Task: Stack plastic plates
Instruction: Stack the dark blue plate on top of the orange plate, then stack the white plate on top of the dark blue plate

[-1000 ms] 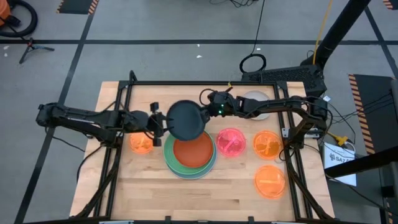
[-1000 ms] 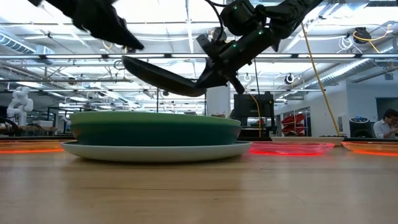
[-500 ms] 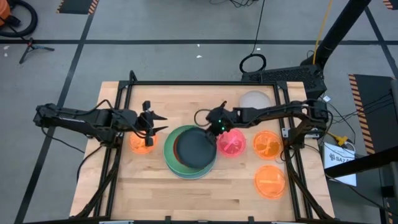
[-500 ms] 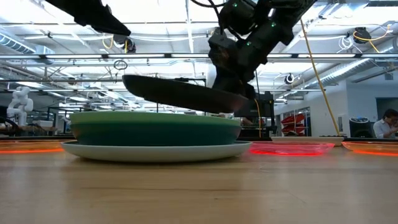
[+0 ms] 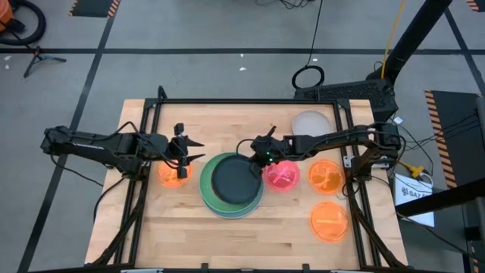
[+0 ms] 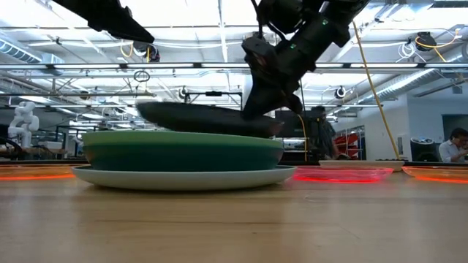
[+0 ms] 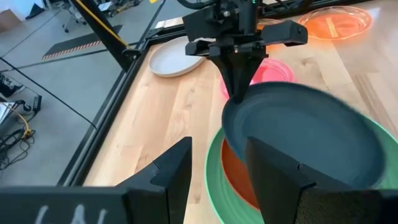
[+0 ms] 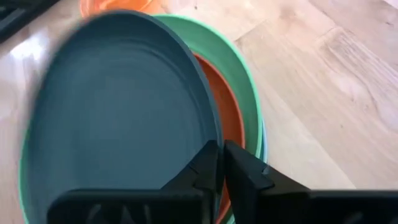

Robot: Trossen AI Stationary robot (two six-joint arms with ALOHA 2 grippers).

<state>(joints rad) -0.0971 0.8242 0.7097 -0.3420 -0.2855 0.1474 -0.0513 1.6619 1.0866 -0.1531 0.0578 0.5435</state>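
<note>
Lowered since earlier: right gripper (image 5: pixel 260 155), clamped on round dark grey plastic plate (image 5: pixel 235 180); left gripper (image 5: pixel 184 151) open. Off-centre release risks sliding off red-orange plate (image 7: pixel 237 180).

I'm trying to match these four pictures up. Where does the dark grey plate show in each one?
High view: the grey plate lies centre, over the stack.
Low view: centre, just above the green plate.
Left wrist view: right of centre, held at its rim by the right gripper.
Right wrist view: fills the left.
Shared landmark: the green plate's rim around it.
</note>
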